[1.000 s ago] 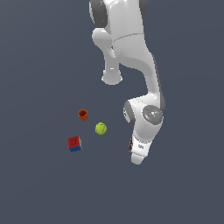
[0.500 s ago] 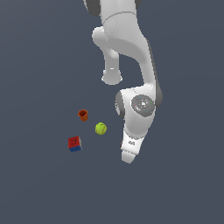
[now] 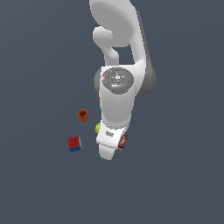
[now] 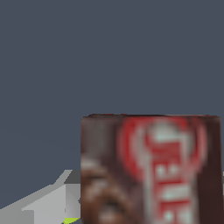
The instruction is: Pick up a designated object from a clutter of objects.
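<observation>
The dark-brown box with a red-and-white label (image 3: 123,141) shows at the edge of the white hand, on the exterior view's right. In the wrist view the box (image 4: 151,170) is very close and fills much of the picture, with one grey finger (image 4: 48,205) right beside it. My gripper (image 3: 119,145) appears shut on the box; the fingertips are hidden behind the hand in the exterior view. The yellow-green ball (image 3: 98,127) peeks out from behind the hand. The orange-brown cup (image 3: 83,115) and the red-and-blue cube (image 3: 74,143) lie further to the exterior view's left.
The white arm (image 3: 117,83) rises over the scene and covers much of the middle of the exterior view. The ground is a plain dark grey surface (image 3: 183,175). A sliver of yellow-green (image 4: 72,220) shows under the finger in the wrist view.
The arm has swung toward the exterior view's left and looms larger. The hand now covers most of the ball, and the box has moved with the hand.
</observation>
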### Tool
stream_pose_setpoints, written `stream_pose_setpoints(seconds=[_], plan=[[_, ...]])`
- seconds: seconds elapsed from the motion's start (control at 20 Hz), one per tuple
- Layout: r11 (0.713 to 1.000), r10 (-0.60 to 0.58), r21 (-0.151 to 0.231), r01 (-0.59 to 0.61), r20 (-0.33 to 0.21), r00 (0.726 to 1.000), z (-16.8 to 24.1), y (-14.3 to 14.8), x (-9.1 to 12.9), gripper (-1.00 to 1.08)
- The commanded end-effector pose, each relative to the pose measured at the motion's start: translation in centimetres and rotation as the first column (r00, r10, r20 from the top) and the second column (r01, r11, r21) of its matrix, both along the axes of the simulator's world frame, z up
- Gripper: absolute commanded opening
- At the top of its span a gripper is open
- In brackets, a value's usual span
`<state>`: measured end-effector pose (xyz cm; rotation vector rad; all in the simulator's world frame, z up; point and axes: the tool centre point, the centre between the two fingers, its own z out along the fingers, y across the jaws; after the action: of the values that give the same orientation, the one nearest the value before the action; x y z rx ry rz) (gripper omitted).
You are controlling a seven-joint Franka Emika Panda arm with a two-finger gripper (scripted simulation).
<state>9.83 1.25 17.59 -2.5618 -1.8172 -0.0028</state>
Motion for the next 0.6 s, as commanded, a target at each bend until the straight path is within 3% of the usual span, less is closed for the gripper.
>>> stream_pose_setpoints(seconds=[0.0,0.55], plan=[[1.000,0.001,0.001,-0.001,-0.001,1.000,2.5,-2.0,0.3,-1.00],[1.000,0.000,0.001,0.000,-0.001,1.000,12.6,-10.0,2.3,-1.00]])
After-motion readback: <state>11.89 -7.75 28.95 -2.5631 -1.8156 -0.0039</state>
